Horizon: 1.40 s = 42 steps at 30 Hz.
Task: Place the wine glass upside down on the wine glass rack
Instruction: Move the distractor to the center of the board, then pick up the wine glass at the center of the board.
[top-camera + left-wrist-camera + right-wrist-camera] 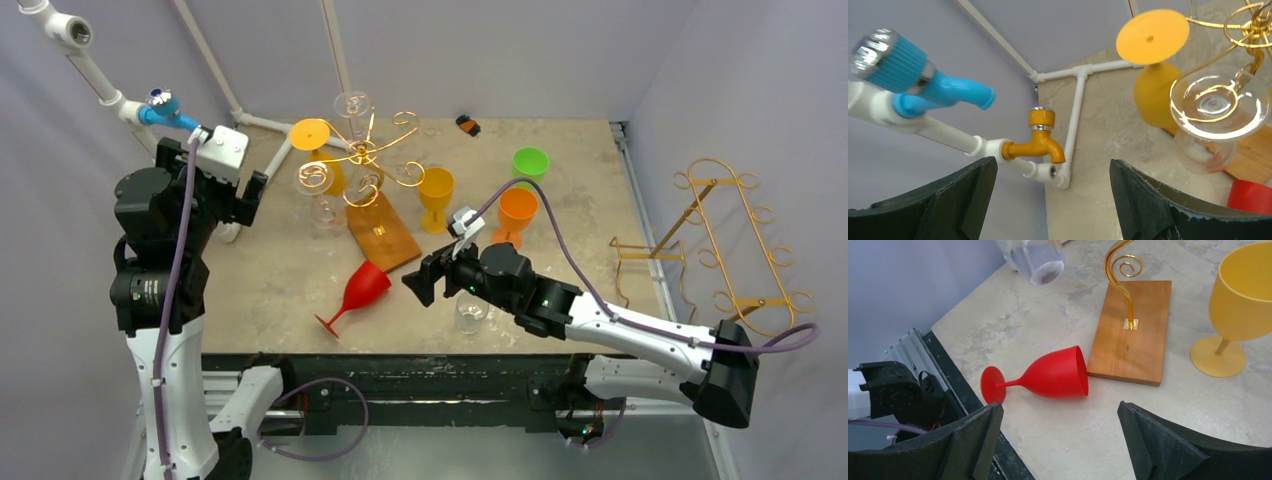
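A red wine glass lies on its side near the table's front edge, with its rim against the wooden base of the gold wire rack. My right gripper hovers just right of it, open and holding nothing. On the rack hang an orange-yellow glass and clear glasses, upside down. My left gripper is held up left of the rack. It is open and holds nothing.
A yellow glass, an orange glass and a green glass stand upright right of the rack. A clear glass stands under my right arm. A white pipe frame with a blue tap and an orange tap fills the left corner. A second gold rack stands at the table's right edge.
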Available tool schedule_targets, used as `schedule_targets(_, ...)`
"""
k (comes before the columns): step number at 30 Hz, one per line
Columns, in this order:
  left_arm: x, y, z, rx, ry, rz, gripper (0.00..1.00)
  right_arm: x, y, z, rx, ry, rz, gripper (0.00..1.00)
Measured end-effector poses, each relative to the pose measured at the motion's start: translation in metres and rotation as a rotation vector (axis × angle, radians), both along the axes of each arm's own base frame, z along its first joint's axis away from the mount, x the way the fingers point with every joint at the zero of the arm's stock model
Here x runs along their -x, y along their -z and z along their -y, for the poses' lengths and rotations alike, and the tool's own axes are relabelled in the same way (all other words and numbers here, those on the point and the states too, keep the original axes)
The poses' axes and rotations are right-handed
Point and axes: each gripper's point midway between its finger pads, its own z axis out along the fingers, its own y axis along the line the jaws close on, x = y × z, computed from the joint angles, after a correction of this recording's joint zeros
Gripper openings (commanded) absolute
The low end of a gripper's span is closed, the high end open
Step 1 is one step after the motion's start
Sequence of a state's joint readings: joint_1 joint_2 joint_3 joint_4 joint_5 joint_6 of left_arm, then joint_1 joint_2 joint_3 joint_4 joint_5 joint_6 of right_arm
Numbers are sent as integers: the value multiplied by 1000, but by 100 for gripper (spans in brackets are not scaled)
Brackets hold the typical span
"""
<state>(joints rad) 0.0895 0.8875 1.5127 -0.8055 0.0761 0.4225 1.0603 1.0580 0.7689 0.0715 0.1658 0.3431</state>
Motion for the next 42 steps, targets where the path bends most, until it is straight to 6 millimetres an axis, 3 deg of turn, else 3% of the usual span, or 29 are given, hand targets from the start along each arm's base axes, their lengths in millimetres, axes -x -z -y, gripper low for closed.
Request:
schedule_targets(6, -8, 58, -3, -31, 10, -148, 80, 2, 20, -14, 22, -47, -31, 96)
schedule_targets(9, -8, 86, -6, -58, 10, -212, 78, 4, 45, -28, 62, -95, -73, 94)
schedule_targets(12, -2, 104, -9, -88, 7, -240, 78, 2, 69, -34, 100, -131, -122, 92)
schedule_targets(15, 7, 114, -10, -110, 7, -248, 78, -5, 80, -35, 98, -145, -155, 88)
schedule_targets(18, 10, 112, -10, -124, 7, -234, 78, -5, 85, -36, 86, -170, -179, 82)
schedule_targets(22, 8, 106, -11, -128, 4, -219, 77, 6, 99, -36, 131, -226, -233, 83)
schedule_targets(26, 2, 93, -12, -127, 1, -197, 77, 15, 118, -24, 240, -227, -303, 84)
schedule_targets(33, -1, 88, -12, -127, 1, -179, 78, 22, 124, -7, 335, -200, -365, 84)
schedule_targets(42, -2, 66, -8, -122, 17, -128, 82, 28, 143, -11, 370, -230, -430, 75)
